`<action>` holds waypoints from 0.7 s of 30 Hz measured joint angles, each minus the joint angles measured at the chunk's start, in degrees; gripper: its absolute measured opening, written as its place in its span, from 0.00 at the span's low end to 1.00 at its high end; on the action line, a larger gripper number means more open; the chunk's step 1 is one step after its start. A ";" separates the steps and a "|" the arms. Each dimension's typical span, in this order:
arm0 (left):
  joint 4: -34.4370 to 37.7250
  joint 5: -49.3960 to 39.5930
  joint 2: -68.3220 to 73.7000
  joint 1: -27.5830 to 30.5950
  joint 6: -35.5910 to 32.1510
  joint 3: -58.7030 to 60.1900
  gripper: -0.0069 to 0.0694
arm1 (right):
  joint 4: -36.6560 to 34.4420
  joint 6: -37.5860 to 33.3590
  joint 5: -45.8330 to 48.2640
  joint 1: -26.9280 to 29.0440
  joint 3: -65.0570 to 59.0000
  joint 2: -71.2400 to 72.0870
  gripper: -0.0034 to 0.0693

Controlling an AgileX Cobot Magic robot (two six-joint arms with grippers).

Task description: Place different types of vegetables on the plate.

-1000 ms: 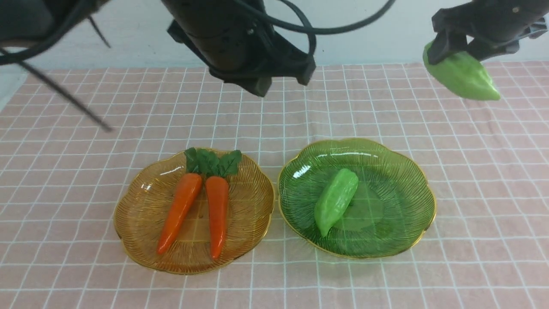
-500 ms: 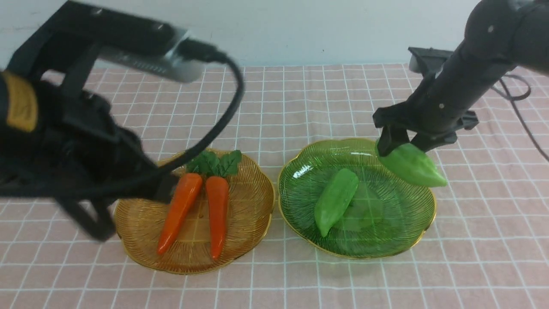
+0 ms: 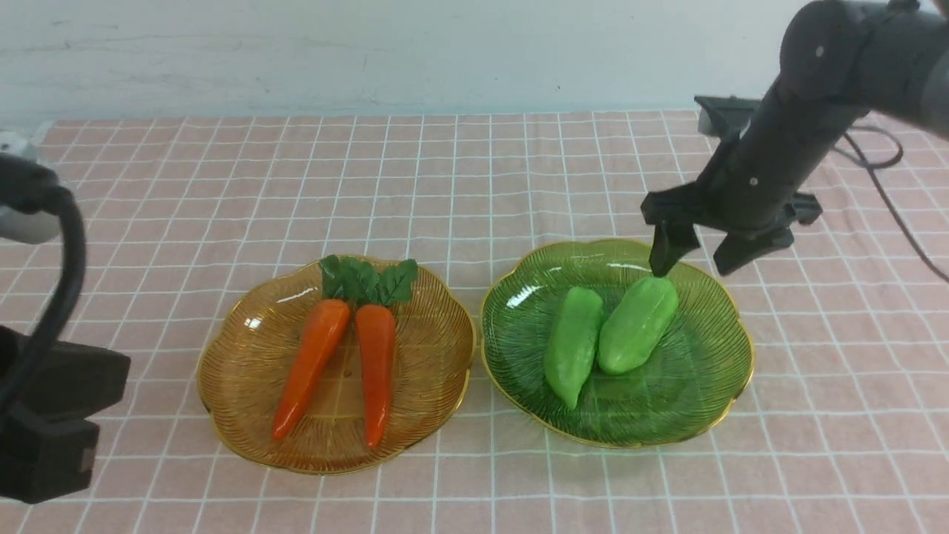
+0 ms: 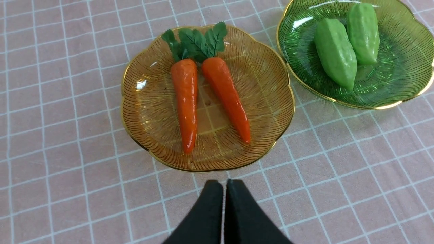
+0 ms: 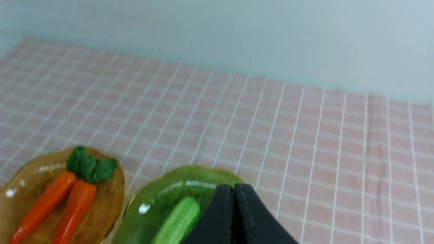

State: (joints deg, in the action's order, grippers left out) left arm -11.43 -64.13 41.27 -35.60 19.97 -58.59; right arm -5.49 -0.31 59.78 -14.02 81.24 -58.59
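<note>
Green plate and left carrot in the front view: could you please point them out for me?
green plate [image 3: 713, 365], front view, bare ribbed wall on its right.
left carrot [image 3: 310, 363], front view, middle of its orange body.

Front view looks forward over the amber plate [image 3: 237, 371] and green plate [image 3: 697, 356], which both wrist views share.

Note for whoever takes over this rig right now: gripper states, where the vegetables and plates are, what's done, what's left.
Left gripper: shut, empty, over the pink checked cloth beside the amber glass plate.
Right gripper: fingers together in its wrist view, empty, above the far rim of the green glass plate.
Two glossy orange carrots with green leafy tops: side by side on the amber plate.
Two light-green ridged gourds: touching, on the green plate.
Done: all four plated, sorted by type.
Left: probably only pulling the arms back.
</note>
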 joint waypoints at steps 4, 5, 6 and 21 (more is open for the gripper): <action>0.00 0.11 0.00 0.00 0.04 0.00 0.09 | 1.21 0.00 -24.18 0.00 -25.00 22.58 0.03; 0.00 0.22 0.00 0.00 0.04 0.00 0.09 | 1.21 0.00 -29.88 0.00 -30.52 27.16 0.03; 0.00 0.22 0.00 0.00 0.04 0.00 0.09 | 1.21 0.00 -35.61 0.00 -36.01 31.67 0.03; -3.16 4.08 -9.57 0.00 -0.41 4.50 0.09 | 1.21 -1.09 -61.42 0.00 -64.33 57.14 0.03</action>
State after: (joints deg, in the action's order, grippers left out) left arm -14.59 -60.05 31.71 -35.60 19.57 -54.08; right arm -4.28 -1.40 -1.65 -14.02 16.92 -1.44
